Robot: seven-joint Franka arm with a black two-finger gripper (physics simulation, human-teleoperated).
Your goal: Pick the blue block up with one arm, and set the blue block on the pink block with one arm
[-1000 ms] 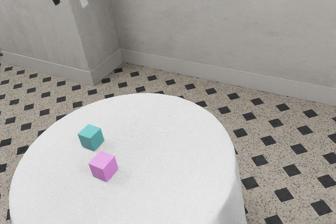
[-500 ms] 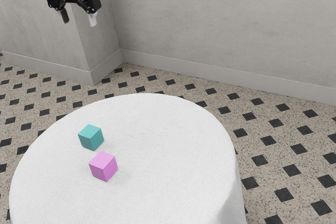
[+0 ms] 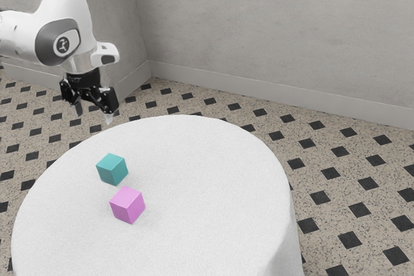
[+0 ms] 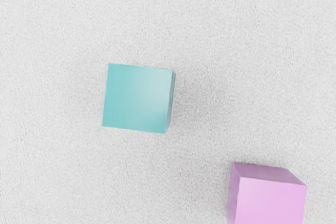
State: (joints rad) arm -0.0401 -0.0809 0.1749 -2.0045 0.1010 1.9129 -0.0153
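- 2 blocks sitting close together are the main risk: the blue block (image 3: 112, 169) rests on the white surface (image 3: 213, 153) below the fingers (image 3: 107, 103), and the pink block (image 3: 127, 204) lies just past it, on the side away from the fingers and not touching it.
- 1 finger could clip the pink block on the way down if the spread runs along the line between the blocks, shoving the target out of place.
- Fingers stand wide apart and hold nothing, so they have room to straddle the blue block; I judge a descent slightly off its middle would land a fingertip on the top face and push or tip the block.
- Wrist view shows the blue block almost under the hand, its sides a little turned; closing on corners instead of flat faces could twist it or squeeze it out.
- Later, the pink top is no bigger than the blue base, so a release off centre could let the blue block slide off.
- Arm (image 3: 55, 40) enters from the exterior view's left, its last joints bent over so the hand points down.
- Fingers hang well above the surface, over its far rim, with clear air between them and the blue block.
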